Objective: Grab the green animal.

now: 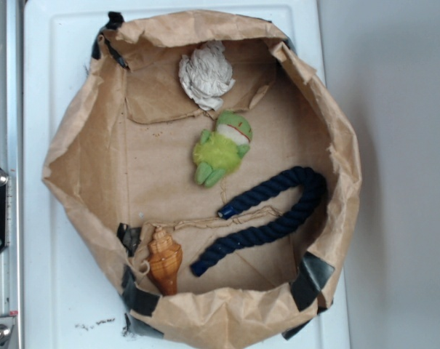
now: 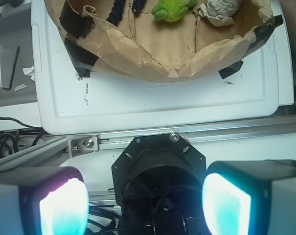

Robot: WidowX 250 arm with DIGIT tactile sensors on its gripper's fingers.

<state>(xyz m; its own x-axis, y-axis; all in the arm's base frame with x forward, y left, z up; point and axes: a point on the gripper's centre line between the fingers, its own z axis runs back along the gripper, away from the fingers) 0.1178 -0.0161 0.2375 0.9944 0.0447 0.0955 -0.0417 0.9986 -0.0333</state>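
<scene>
The green animal (image 1: 222,149), a fuzzy lime plush with a pale head and red mouth line, lies inside the brown paper bag (image 1: 74,153), just below a whitish ridged lump (image 1: 205,73). In the wrist view the green animal (image 2: 171,9) shows at the top edge, far from my gripper (image 2: 145,198). My gripper is open, its two glowing pads (image 2: 64,208) wide apart with nothing between them, hanging over the robot's black base and outside the bag. The gripper does not appear in the exterior view.
A dark blue rope (image 1: 267,214) curves along the bag's right side, and an orange-brown spiral shell (image 1: 164,260) sits near its lower rim. The bag rests on a white board (image 1: 60,291). A metal rail (image 2: 196,137) and cables (image 2: 6,142) lie beside the base.
</scene>
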